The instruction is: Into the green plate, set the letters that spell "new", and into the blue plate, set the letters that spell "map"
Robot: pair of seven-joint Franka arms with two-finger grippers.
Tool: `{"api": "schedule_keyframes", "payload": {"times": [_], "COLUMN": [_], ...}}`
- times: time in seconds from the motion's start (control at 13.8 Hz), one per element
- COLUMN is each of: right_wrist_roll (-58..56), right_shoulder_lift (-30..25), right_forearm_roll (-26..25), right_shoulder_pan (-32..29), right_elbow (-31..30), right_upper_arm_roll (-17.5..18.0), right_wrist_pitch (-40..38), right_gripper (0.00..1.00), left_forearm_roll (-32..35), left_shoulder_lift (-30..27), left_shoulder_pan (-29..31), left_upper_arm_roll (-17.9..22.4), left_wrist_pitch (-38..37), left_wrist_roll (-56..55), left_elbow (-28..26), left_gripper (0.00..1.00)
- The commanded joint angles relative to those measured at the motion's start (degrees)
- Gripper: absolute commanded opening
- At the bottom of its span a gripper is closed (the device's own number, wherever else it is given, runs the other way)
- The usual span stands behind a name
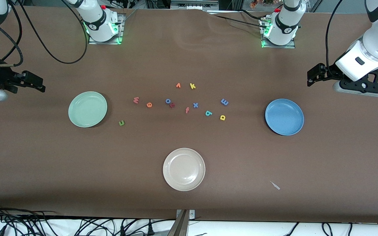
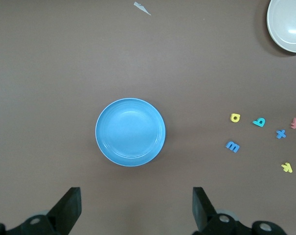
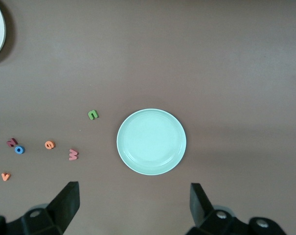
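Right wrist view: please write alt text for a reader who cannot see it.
A round pale mint-green plate lies empty on the brown table, framed by the open right gripper. Beside it lie small foam letters: green n, pink w, orange e.

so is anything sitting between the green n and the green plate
Nothing visible does. The green n lies on bare table beside the green plate, toward the middle of the table, with no other letter between them. The pink w and orange e lie farther from the plate.
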Motion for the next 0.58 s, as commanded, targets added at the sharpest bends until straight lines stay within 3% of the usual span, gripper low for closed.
{"api": "schedule_keyframes", "payload": {"times": [0.0, 0.51], "right_wrist_roll": [0.66, 0.58], "right_shoulder_lift": [-1.21, -1.21], "right_forearm_roll": [0.67, 0.58], "right_shoulder_pan": [0.10, 0.01], "right_elbow": [-0.67, -0.67], "right_upper_arm_roll": [0.51, 1.47], "right_wrist_pitch": [-0.73, -0.64], "right_gripper": [1.00, 1.00], "left_forearm_roll": [1.53, 1.53], "left_shoulder_lift": [-0.41, -0.33], "left_shoulder_pan": [-0.04, -0.04], "left_upper_arm_roll": [0.04, 0.04], "left_wrist_pitch": [-1.14, -1.14], "left_wrist_roll": [1.05, 1.05], "left_elbow": [0.73, 0.72], "left_gripper": [1.00, 1.00]}}
